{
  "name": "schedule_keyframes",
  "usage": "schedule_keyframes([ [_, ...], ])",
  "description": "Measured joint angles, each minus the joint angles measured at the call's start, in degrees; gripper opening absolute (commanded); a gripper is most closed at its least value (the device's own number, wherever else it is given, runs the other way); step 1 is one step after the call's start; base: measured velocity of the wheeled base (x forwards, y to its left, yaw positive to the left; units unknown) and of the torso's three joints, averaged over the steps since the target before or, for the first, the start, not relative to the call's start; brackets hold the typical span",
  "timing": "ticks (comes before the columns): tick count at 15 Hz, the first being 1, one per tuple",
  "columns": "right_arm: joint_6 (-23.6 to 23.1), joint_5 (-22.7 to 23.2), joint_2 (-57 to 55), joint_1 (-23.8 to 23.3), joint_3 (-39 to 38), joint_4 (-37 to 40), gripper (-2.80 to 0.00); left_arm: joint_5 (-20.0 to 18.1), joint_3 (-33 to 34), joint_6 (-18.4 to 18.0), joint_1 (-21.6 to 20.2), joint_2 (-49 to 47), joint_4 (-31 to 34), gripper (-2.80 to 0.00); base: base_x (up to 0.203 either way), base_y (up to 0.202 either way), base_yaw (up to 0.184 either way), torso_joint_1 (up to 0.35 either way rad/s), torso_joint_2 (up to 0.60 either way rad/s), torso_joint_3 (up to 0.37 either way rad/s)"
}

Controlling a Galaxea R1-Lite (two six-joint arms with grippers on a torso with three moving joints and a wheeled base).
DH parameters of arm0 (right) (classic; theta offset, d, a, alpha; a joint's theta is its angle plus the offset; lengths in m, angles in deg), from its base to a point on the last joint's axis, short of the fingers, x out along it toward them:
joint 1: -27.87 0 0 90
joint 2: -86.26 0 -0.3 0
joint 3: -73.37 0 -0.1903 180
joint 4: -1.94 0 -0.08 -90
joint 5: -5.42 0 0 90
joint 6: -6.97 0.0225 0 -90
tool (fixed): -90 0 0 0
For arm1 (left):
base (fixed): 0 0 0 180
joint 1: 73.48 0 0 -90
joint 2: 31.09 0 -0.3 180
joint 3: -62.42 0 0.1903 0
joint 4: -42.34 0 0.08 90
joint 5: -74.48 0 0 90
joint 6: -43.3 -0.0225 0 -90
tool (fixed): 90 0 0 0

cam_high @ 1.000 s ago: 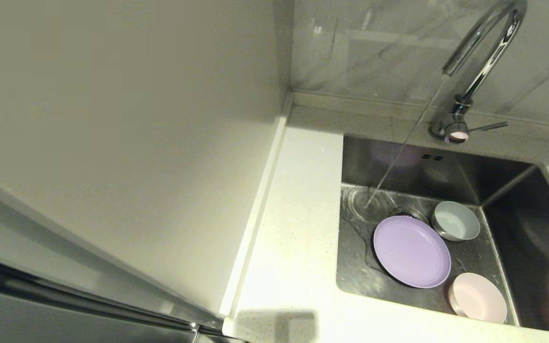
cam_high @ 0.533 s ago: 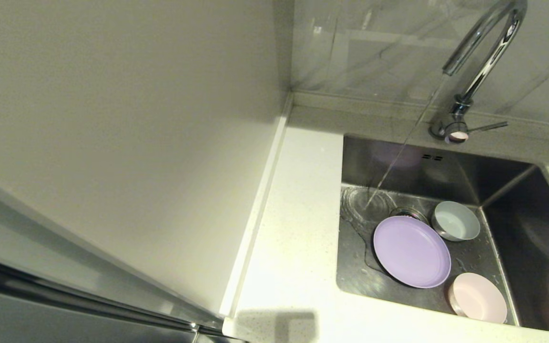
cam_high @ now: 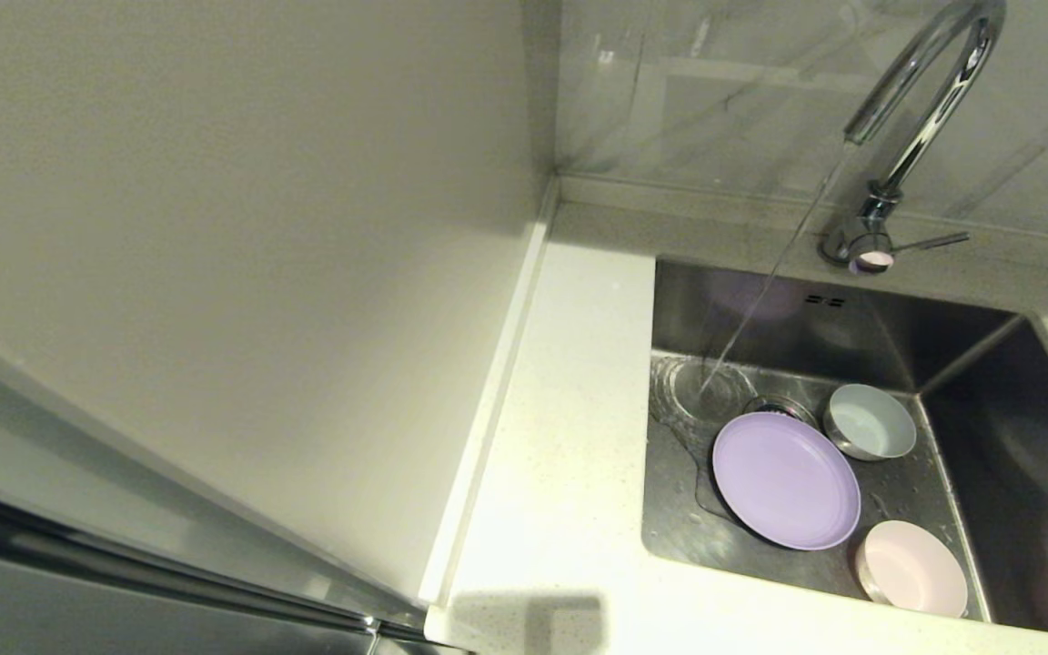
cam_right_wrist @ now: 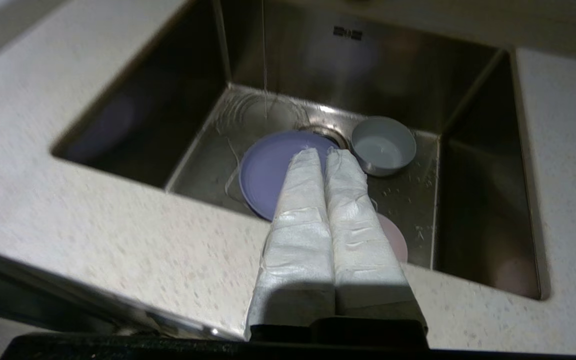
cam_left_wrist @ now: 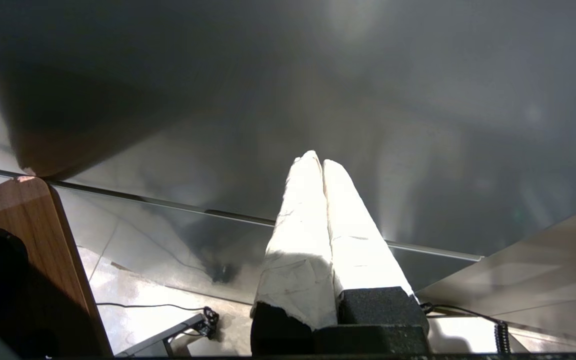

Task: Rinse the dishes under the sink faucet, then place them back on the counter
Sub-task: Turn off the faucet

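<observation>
- We saw our left end effector (cam_left_wrist: pixel 316 162) only in its wrist view, its white-wrapped fingers pressed together on nothing, well away from the sink and facing a dark glossy panel.
- The white speckled worktop (cam_high: pixel 560 437) lay to the left of the sink (cam_high: pixel 988 473) and ran along its near edge.
- A thin stream of water (cam_high: pixel 760 300) fell from the chrome faucet (cam_high: pixel 920 109), which stood behind the sink's back wall, and struck the sink floor at its far-left corner, just beside the drain.
- The lavender plate (cam_high: pixel 786 479) lay flat on the sink floor, overlapping the drain strainer, out of the stream.
- The pale blue-grey bowl (cam_high: pixel 870 420) stood upright to the right of the plate, towards the sink's back wall.
- The pale pink bowl (cam_high: pixel 911 568) sat at the sink's near wall, just beside the plate.
- Our right end effector (cam_right_wrist: pixel 322 156) hung above the sink's near edge, closed and empty, pointing towards the plate.
</observation>
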Motion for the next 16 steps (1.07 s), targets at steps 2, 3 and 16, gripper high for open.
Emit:
schedule_keyframes([
  [2,4.49,-0.07,-6.18,0.02,6.41,0.03,-2.80,0.00,0.00,-0.01,0.02,0.00,-0.03,-2.80,0.000,0.000,0.000,0.000,0.00,0.000],
  [3,7.22,-0.07,-10.69,0.05,10.09,0.04,-2.80,0.01,0.00,-0.02,0.02,0.00,0.01,-2.80,0.000,0.000,0.000,0.000,0.00,0.000],
  [16,31.77,-2.74,-85.57,9.25,54.29,-12.51,-2.80,0.00,0.00,-0.03,0.03,0.00,-0.03,-2.80,0.000,0.000,0.000,0.000,0.00,0.000],
])
